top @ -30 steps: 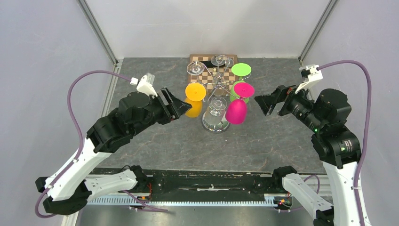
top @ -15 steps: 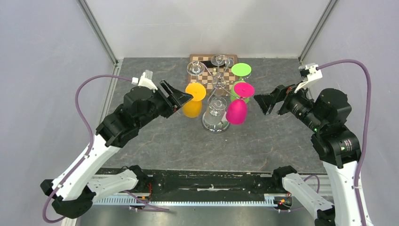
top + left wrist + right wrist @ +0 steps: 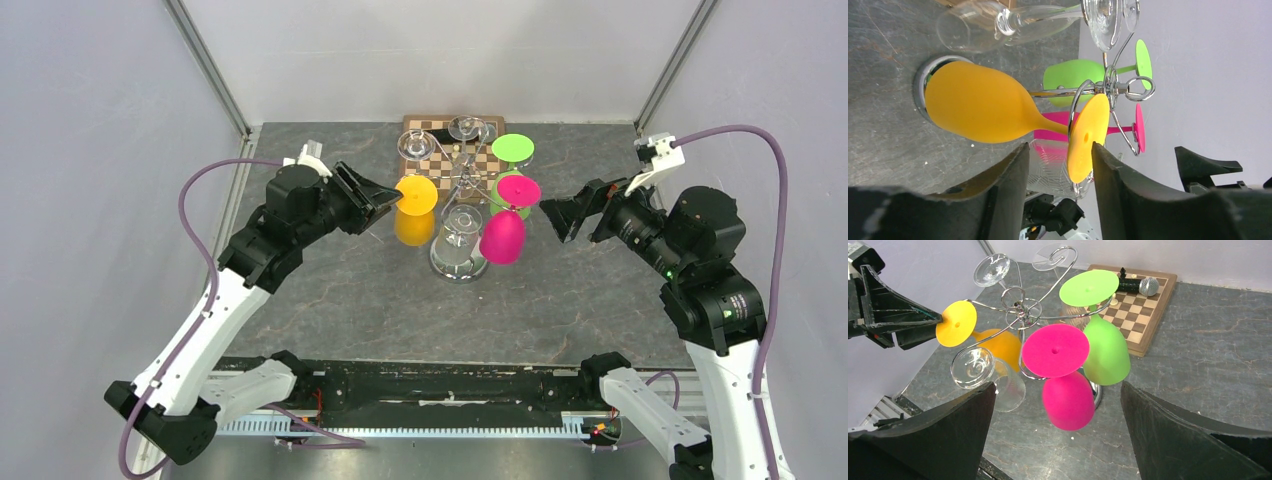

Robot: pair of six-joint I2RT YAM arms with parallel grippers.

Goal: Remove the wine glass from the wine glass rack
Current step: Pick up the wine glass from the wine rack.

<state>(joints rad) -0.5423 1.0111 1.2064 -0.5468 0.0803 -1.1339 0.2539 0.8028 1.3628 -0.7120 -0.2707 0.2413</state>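
the left arm (image 3: 215, 310) stretches from the lower left of the top view up toward the centre, wrist turned right. the left gripper (image 3: 388, 200) points right, jaws parted. the right arm (image 3: 715, 300) stands along the right edge, forearm angled left. the right gripper (image 3: 553, 215) is spread wide, its black fingers (image 3: 943, 437) filling the wrist view's lower corners.

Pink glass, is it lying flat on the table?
No, the pink glass hangs upside down from a hook of the wine glass rack.

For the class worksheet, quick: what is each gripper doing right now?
Left gripper: open, fingers either side of the orange glass's foot, not gripping.
Right gripper: open, empty, facing the pink glass.
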